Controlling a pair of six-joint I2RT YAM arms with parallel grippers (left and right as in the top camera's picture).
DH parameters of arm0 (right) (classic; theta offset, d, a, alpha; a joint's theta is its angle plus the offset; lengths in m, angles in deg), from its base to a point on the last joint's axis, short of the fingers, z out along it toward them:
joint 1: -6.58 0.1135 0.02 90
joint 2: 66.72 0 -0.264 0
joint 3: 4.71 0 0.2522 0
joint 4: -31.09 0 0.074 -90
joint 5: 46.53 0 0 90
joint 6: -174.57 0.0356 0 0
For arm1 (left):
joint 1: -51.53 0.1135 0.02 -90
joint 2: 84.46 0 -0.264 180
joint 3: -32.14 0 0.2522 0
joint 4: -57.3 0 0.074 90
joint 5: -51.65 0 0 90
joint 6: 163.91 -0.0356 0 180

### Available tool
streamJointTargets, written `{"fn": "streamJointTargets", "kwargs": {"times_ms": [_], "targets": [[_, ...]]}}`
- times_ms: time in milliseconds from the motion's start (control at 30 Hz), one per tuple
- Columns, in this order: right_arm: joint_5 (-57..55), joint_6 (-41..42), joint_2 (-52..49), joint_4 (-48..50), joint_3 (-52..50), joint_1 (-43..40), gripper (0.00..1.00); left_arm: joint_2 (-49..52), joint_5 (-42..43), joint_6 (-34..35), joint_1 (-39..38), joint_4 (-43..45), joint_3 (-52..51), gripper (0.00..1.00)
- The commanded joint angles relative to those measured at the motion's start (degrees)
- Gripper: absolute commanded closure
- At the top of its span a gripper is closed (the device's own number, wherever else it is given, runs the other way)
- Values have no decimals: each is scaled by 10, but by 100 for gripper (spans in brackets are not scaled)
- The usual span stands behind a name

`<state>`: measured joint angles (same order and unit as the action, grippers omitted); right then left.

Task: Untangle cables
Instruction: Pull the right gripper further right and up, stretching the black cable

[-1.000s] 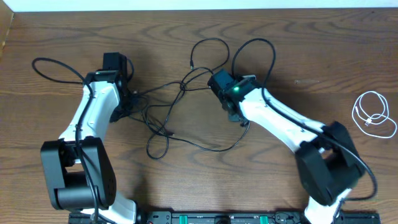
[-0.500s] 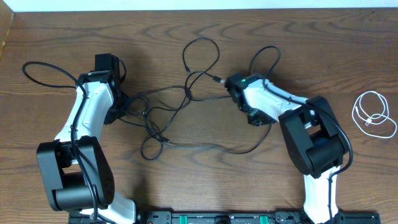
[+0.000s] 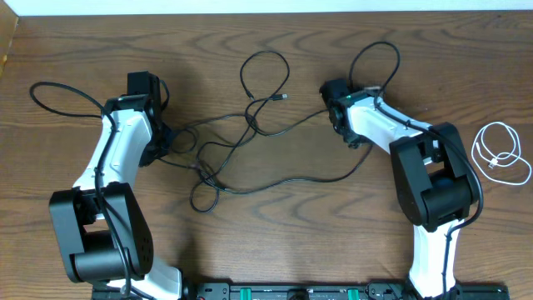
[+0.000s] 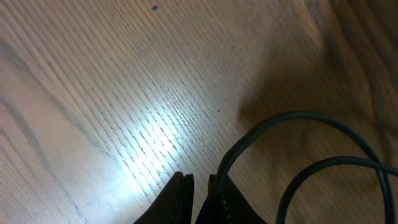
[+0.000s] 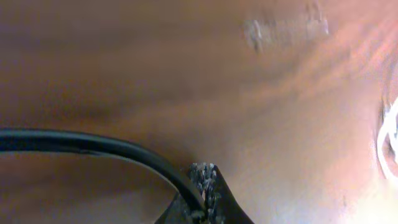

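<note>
Right gripper [image 5: 202, 186] now further right than earlier, stretching black cables [image 3: 253, 119] mid-table. Both it and left gripper [image 4: 200, 193] pinch strands. White cable [image 3: 495, 162] already apart, far right. Crossings remain.

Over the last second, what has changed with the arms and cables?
The right end effector, shut on a black cable, moved right and toward the far edge, dragging it along. The left end effector shifted slightly left early on, still gripping another black cable. The white cable stayed coiled at the right.
</note>
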<state>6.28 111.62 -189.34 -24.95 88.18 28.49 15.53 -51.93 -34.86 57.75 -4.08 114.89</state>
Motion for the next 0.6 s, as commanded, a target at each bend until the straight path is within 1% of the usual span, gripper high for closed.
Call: {"fn": "streamJointTargets", "kwargs": {"times_ms": [0,133,267,300,333,367,400,433,467,567], "targets": [[26,-131,-18,39,-2,-2,99,0,-46,7,3,-3,-5,85],[23,-221,-18,86,-2,-5,99,0,-58,7,7,-3,-5,85],[7,-229,-18,115,-2,-9,99,0,-58,7,16,-3,-5,85],[7,-229,-18,119,-2,-11,95,0,-57,8,18,-3,-5,85],[7,-228,-18,122,-2,-13,85,0,-55,13,19,-3,-5,85],[22,-229,-18,123,-2,-14,71,0,-51,20,20,-3,-5,85],[36,-229,-18,123,-2,-14,66,0,-50,20,19,-3,-5,85],[48,-229,-18,122,-2,-14,54,0,-49,20,19,-3,-5,85],[58,-229,-18,120,-2,-13,47,0,-49,20,19,-3,-5,85],[79,-228,-14,110,2,-8,39,0,-49,21,19,-3,-5,85]]}}
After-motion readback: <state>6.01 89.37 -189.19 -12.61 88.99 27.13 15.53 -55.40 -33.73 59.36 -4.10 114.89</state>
